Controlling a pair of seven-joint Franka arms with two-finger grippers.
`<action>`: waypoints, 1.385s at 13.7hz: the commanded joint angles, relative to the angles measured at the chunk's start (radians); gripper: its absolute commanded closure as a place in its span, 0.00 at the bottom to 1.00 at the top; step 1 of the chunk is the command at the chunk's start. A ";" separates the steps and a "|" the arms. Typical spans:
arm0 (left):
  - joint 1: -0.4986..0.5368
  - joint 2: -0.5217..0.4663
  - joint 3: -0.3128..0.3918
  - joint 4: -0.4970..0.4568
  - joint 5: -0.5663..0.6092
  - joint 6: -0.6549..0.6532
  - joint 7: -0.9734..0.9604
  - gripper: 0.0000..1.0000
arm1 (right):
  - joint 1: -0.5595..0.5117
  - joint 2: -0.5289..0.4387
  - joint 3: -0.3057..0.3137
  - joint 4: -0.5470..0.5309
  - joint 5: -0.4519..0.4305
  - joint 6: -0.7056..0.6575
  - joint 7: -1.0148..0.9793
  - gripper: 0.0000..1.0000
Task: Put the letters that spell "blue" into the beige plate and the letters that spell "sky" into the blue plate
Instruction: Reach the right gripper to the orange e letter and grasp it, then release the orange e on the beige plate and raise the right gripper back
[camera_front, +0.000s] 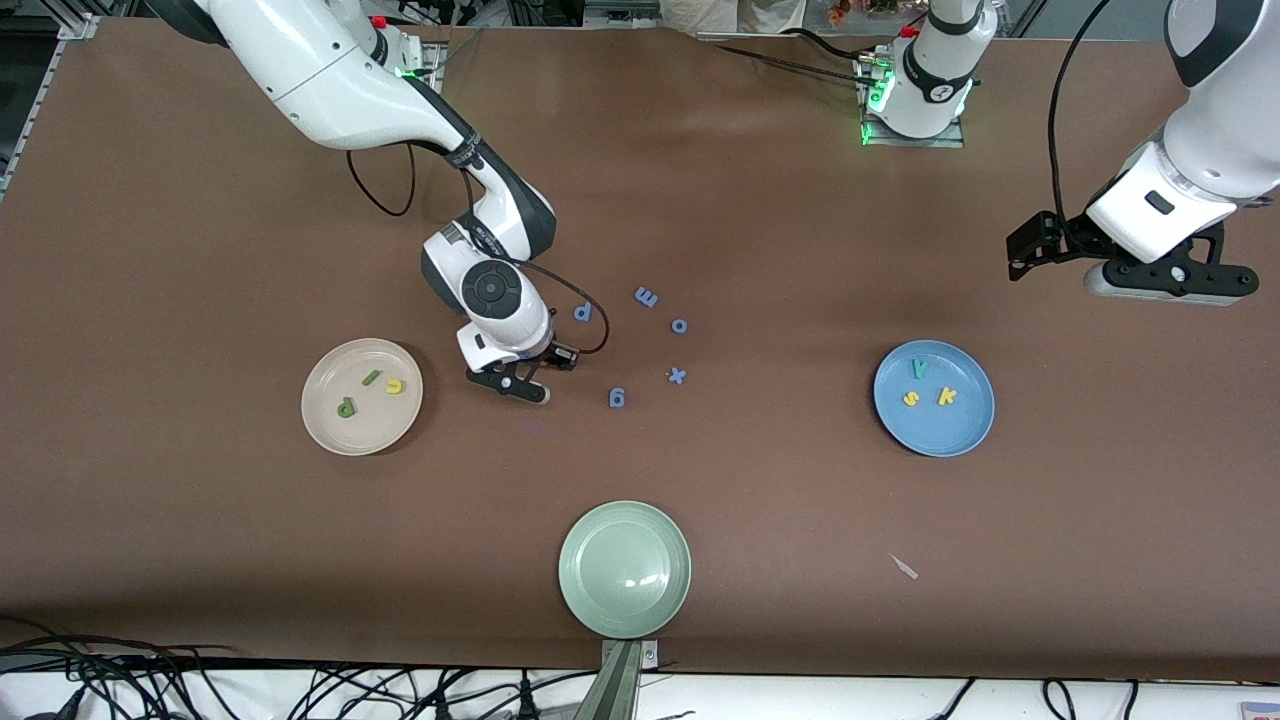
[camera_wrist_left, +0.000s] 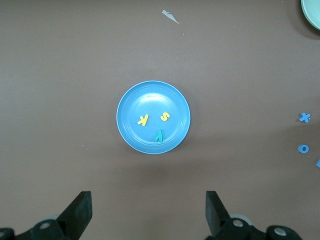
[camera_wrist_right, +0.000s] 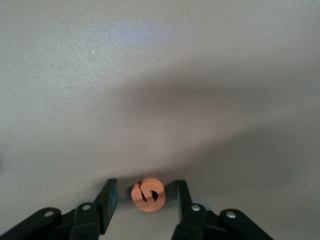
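Several letters are left; the orange e (camera_wrist_right: 148, 195) sits between the right end effector's (camera_front: 521, 381) fingers, which are narrowed around it with slim gaps either side, low over the desk (camera_front: 200, 250) left of centre. The beige plate (camera_front: 330, 425), just to its left, holds b, l, u. The left end effector (camera_front: 1130, 262) waits spread wide at upper right.

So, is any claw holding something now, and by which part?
The right claw has the orange e between its fingers, at the letter's two outer edges; whether they already pinch it cannot be told. The left claw is open and holds nothing.
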 joint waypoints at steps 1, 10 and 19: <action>-0.005 -0.011 0.009 0.003 -0.011 -0.002 0.019 0.00 | -0.005 -0.007 0.006 -0.034 -0.020 0.010 0.026 0.57; -0.010 -0.009 0.009 0.004 -0.011 -0.002 0.019 0.00 | -0.115 -0.168 -0.002 -0.036 -0.006 -0.152 -0.243 0.81; -0.015 -0.009 0.009 0.006 -0.009 -0.002 0.016 0.00 | -0.282 -0.404 -0.152 -0.197 0.031 -0.298 -0.873 0.48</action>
